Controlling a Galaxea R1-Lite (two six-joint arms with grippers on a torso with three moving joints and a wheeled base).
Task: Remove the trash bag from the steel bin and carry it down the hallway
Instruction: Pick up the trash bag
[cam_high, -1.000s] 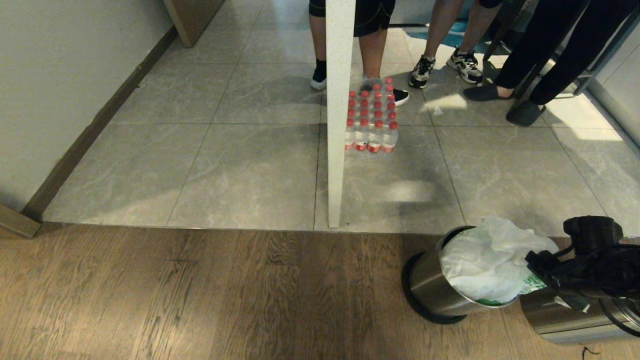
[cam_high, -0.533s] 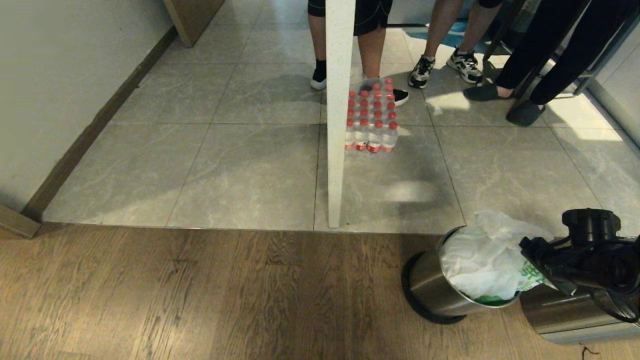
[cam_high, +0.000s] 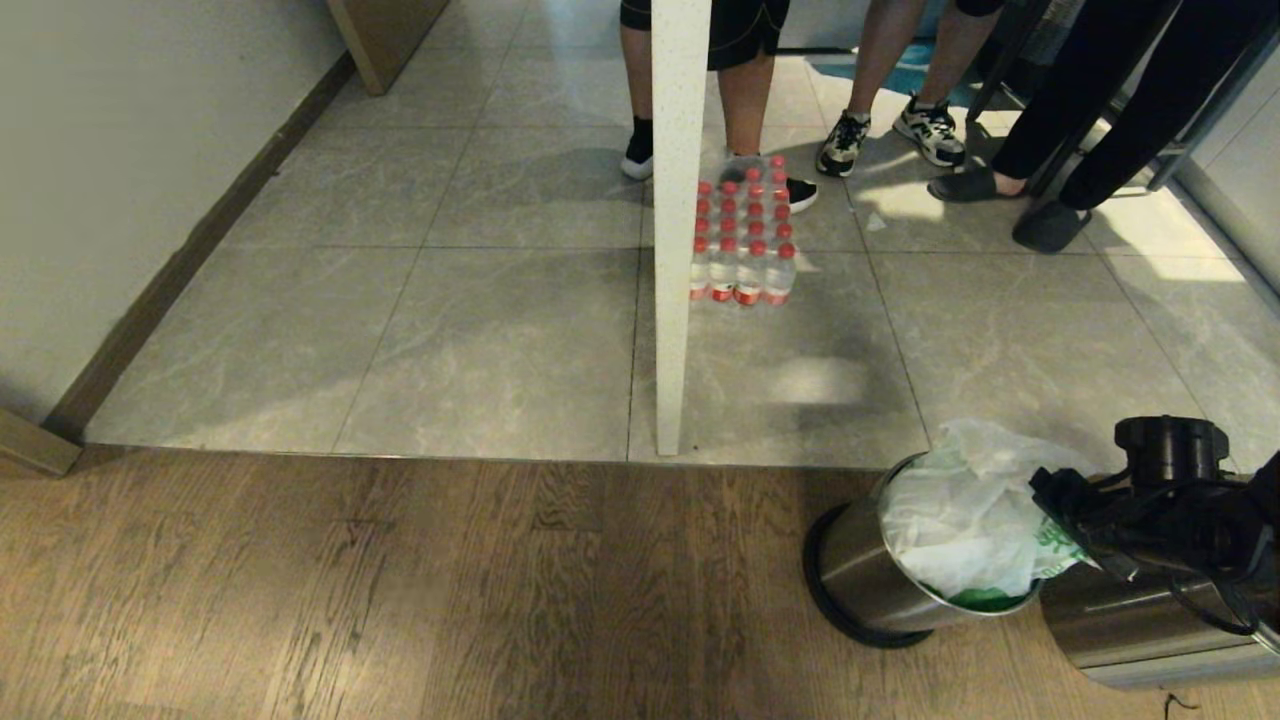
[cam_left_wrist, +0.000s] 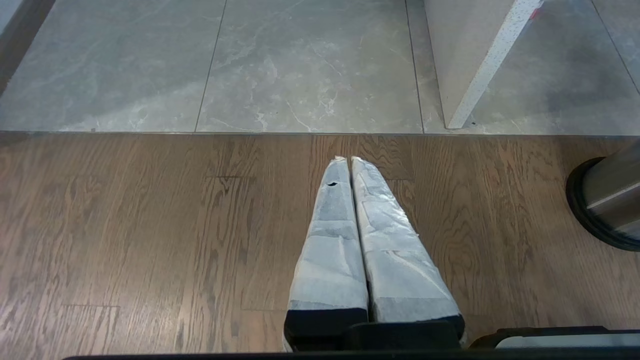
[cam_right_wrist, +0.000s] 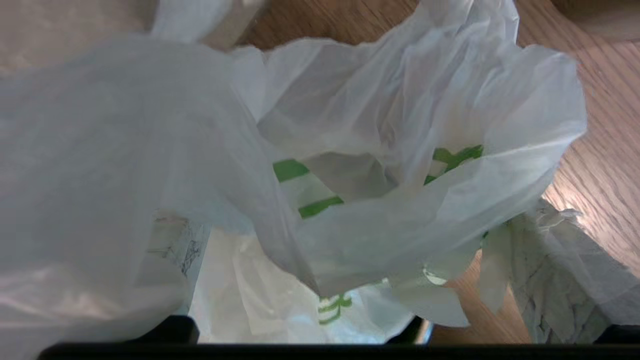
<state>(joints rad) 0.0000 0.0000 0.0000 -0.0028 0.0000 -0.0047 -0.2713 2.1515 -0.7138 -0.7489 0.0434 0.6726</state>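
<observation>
**A:** So, what fills the scene, from the biggest thing?

**B:** Most of it is floor: grey marbled tiles (cam_high: 500, 340) further away, then brown wood planks (cam_high: 400, 590) nearer. A white post (cam_high: 678, 220) stands on the tiles, with a pack of red-capped bottles (cam_high: 745, 235) just beside it and people's legs (cam_high: 745, 90) behind.

**A:** And the steel bin?

**B:** The steel bin (cam_high: 865, 570) stands on the wood, low at the right, beside a second steel cylinder (cam_high: 1130, 625). The trash bag (cam_high: 965, 520) sits in it, crumpled above the rim.

**A:** The grippers?

**B:** The right gripper (cam_high: 1050, 495) is at the bag's edge, jaws fully apart with bag plastic between them, gripping nothing. The left gripper (cam_left_wrist: 349, 159) hangs above the planks, jaws pressed together and empty.
</observation>
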